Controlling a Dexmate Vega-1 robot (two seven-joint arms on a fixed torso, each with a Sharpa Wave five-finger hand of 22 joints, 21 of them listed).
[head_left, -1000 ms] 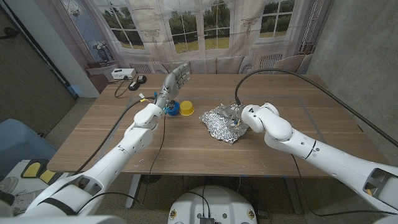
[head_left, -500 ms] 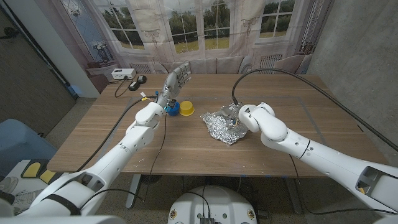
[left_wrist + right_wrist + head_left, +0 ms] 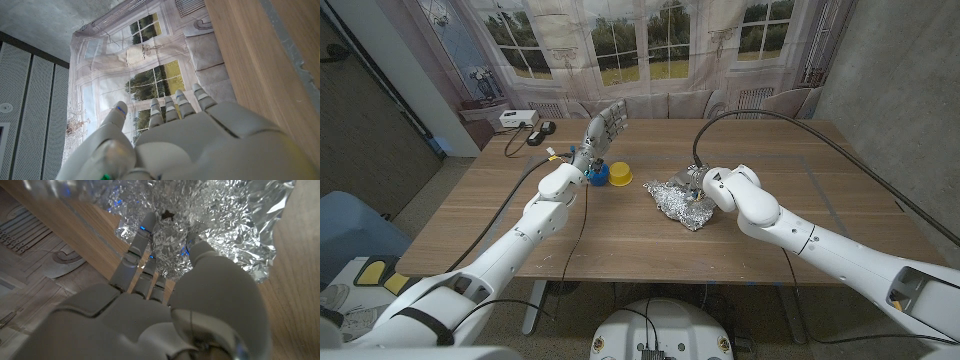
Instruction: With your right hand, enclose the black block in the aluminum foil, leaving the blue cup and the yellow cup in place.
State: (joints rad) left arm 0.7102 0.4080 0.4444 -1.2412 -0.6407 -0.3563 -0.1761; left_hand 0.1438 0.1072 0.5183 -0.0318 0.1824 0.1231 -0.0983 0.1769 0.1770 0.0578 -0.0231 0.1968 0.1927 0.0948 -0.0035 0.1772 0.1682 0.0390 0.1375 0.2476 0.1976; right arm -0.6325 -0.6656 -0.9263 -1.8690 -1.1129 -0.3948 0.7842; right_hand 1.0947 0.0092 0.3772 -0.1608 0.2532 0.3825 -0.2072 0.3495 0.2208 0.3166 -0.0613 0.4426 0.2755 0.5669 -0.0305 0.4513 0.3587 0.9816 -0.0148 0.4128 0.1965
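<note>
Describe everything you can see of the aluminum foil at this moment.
The aluminum foil is a shiny, heavily crinkled silver sheet, bunched into a lumpy mound on the wooden table, to the right of the yellow cup. The right hand presses into it, fingers wrapped around a gathered fold. A small dark gap shows in the right wrist view.

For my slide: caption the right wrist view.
Right hand presses crumpled aluminum foil on the wooden table.
</note>
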